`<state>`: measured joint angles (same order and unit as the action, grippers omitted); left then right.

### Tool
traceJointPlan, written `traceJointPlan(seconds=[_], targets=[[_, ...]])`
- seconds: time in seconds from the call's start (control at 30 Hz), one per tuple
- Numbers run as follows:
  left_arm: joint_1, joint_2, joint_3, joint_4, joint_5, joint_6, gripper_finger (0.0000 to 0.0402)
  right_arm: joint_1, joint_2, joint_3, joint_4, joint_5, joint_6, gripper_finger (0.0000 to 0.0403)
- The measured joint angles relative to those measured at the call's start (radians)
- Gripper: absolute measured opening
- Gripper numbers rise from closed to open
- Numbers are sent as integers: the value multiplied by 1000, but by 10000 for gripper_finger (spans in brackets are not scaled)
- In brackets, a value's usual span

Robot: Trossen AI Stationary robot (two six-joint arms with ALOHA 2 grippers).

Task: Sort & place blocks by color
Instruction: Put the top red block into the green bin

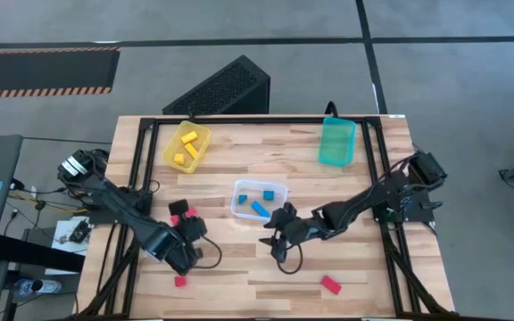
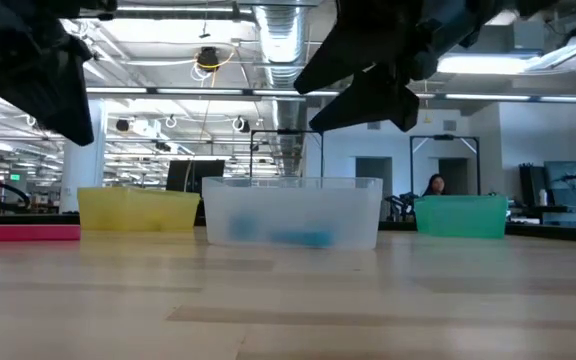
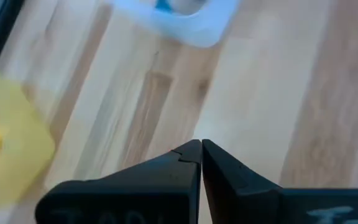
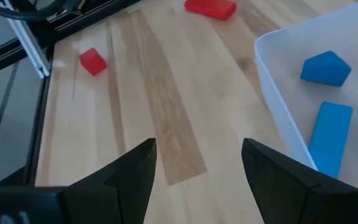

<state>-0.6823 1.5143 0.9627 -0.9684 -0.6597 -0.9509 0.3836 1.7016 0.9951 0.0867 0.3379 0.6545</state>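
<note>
Several red blocks lie on the table: two next to my left gripper (image 1: 178, 207), one near the front left (image 1: 180, 281), and a bar at the front right (image 1: 330, 284). Blue blocks (image 4: 329, 134) lie in the clear bin (image 1: 259, 200). Yellow blocks (image 1: 186, 143) lie in the yellow bin (image 1: 169, 152). My left gripper (image 3: 201, 152) is shut and empty above the table, left of the clear bin. My right gripper (image 4: 197, 162) is open and empty, above the table just in front of the clear bin; a red cube (image 4: 92, 61) and a red bar (image 4: 210, 7) lie ahead of it.
A teal bin (image 1: 336, 141) stands at the far right with nothing showing in it. A black frame (image 1: 239, 119) runs around the tabletop. Bare wood lies between the two grippers and along the front. In the low view a person (image 2: 434, 186) shows in the room behind.
</note>
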Motion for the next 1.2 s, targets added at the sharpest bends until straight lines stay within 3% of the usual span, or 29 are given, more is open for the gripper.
traceJointPlan(seconds=[0.1,0.23,0.33,0.43,0.57,0.7,0.9,1.2], targets=[[26,-1,-8,-65,33,-180,24,5,0,0,-4,-1,0,260],[62,-1,-91,-85,103,-293,89,20,0,0,-7,-4,0,260],[98,-2,-175,-63,174,-279,156,28,0,0,-7,-3,-6,260],[135,-2,-265,63,272,-199,212,26,0,0,-7,-3,-8,260],[170,-18,-345,188,317,-105,245,14,0,0,-8,-8,-8,260],[181,-25,-354,201,321,-100,219,5,0,0,-12,-20,-9,260],[201,-103,-375,200,342,-77,82,5,0,0,-23,-26,-12,260],[229,-163,-371,171,250,-77,78,13,0,0,-35,-26,-11,260]])
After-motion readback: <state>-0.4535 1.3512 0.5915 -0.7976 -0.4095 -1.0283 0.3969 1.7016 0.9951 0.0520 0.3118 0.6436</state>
